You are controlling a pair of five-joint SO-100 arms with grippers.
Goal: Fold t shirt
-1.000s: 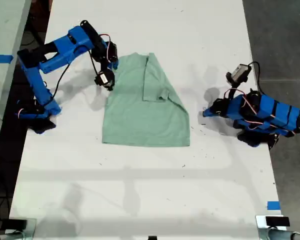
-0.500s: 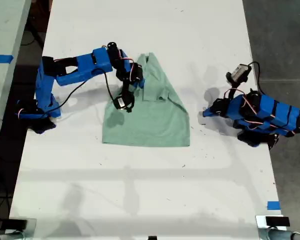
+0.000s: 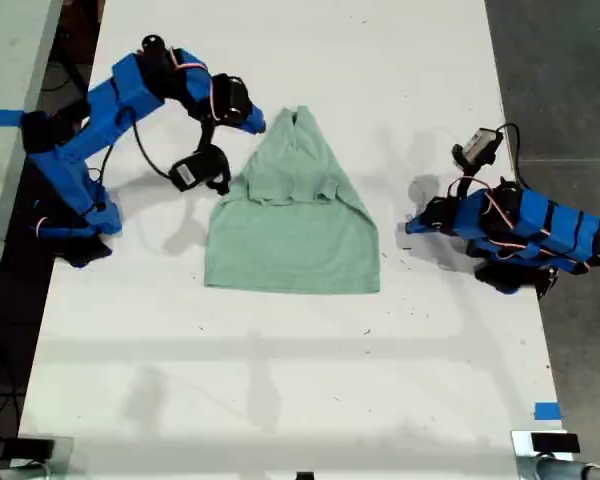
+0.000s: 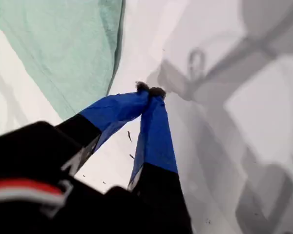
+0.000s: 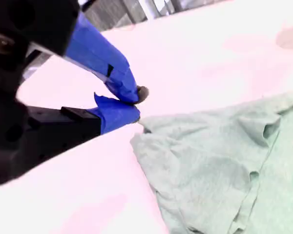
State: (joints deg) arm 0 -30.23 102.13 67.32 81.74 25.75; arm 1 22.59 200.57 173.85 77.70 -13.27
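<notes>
Shirt [image 3: 292,225]: pale mint-green, lying on the white table [image 3: 280,380], about mid-width and toward the far half in the exterior view. Its upper part narrows to a point with both sides folded inward; a bunched fold runs across it below that point; the hem end is flat and straight.

My first gripper [image 4: 149,89]: jaws closed tip to tip, holding nothing, over bare table. The shirt's edge shows beyond the tips, apart from them. This arm sits low at the exterior view's right [image 3: 412,225], well apart from the shirt.

My second gripper [image 5: 136,105]: jaws nearly closed with a narrow gap, empty, just beside the shirt's folded corner [image 5: 151,139]. In the exterior view [image 3: 258,125] it hangs near the shirt's upper point, toward that view's left.
</notes>
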